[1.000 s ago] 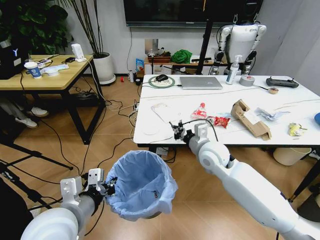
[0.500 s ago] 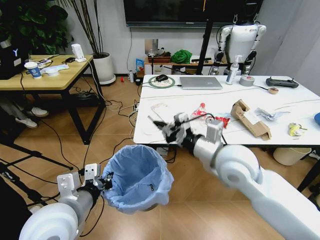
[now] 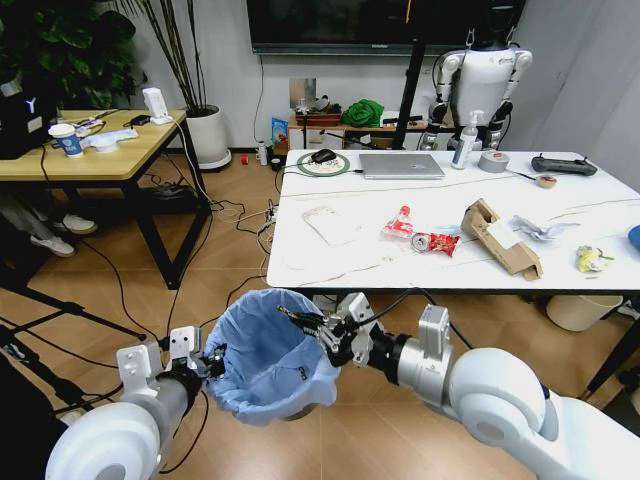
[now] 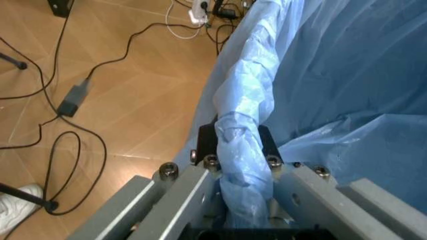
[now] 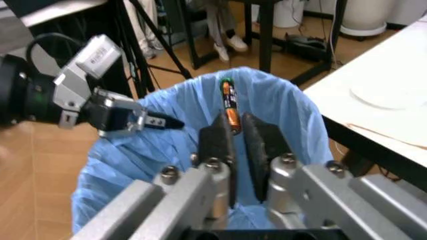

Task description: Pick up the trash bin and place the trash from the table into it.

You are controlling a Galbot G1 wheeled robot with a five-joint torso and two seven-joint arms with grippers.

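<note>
My left gripper (image 3: pixel 210 364) (image 4: pixel 238 145) is shut on the rim of the trash bin (image 3: pixel 275 355), pinching its folded light-blue bag (image 4: pixel 333 75), and holds it above the floor. Over the bin's open mouth my right gripper (image 3: pixel 325 335) (image 5: pixel 237 132) is starting to open around a thin orange-and-black stick of trash (image 5: pixel 229 105) that points into the bin (image 5: pixel 133 160). On the table (image 3: pixel 300 250) lie a red-labelled bottle (image 3: pixel 400 222), a red wrapper (image 3: pixel 437 242), a torn cardboard box (image 3: pixel 500 238), crumpled white paper (image 3: pixel 540 228) and a yellow wrapper (image 3: pixel 592 259).
A laptop (image 3: pixel 401 165), a spray bottle (image 3: pixel 465 142) and a tape roll (image 3: pixel 494 160) stand at the table's far side. A yellow desk (image 3: pixel 90 150) is at the left. Cables run over the wooden floor (image 4: pixel 100 100). A cream bin (image 3: pixel 583 311) sits under the table's right end.
My right arm has swung from the table's front edge out over the bin's mouth, with the thin stick in its fingers. The left gripper keeps its hold on the bin's rim.
</note>
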